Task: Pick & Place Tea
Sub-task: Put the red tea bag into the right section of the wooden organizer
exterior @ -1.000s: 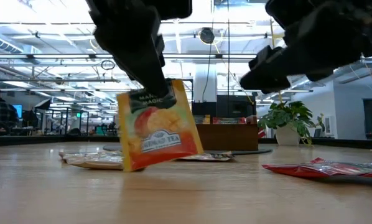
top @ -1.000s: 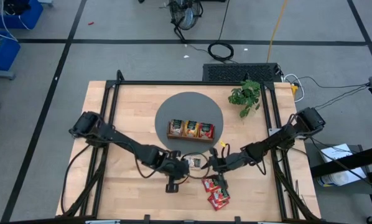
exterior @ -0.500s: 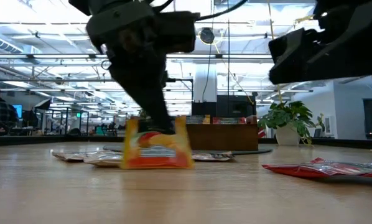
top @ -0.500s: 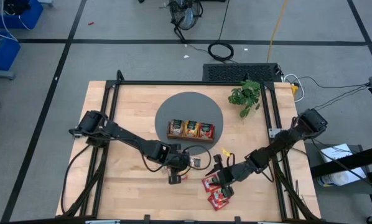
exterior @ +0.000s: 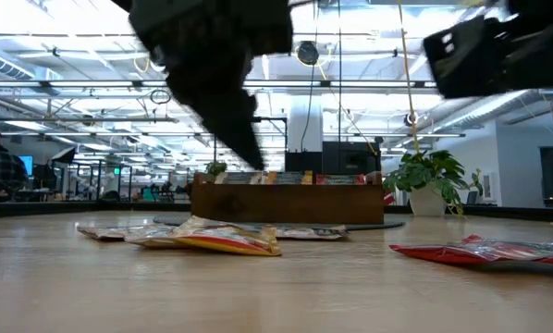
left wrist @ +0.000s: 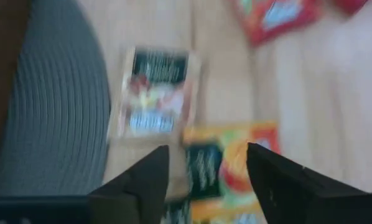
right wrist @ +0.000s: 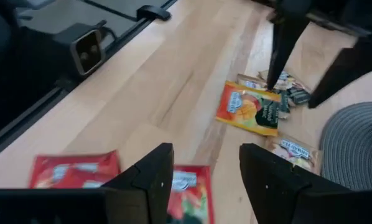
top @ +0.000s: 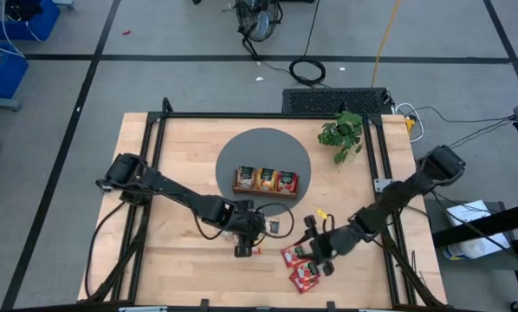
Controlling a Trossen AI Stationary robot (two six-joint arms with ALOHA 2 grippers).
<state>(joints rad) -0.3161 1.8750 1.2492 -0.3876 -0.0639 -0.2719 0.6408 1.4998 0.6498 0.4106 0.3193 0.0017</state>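
The left end effector point(left wrist: 204, 171) hangs spread and empty above the orange-yellow sachet point(right wrist: 249, 109), which lies flat on the surface point(top: 190, 147), long axis toward the wooden tray point(top: 265, 181). The right end effector point(right wrist: 201, 165), also apart and empty, hovers over three red sachets point(right wrist: 71, 170).

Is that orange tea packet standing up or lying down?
Lying flat. The orange sachet rests on the table below the open left gripper.

High view straight down; low view level across table point(exterior: 350, 287); wrist views close; all share tabletop.
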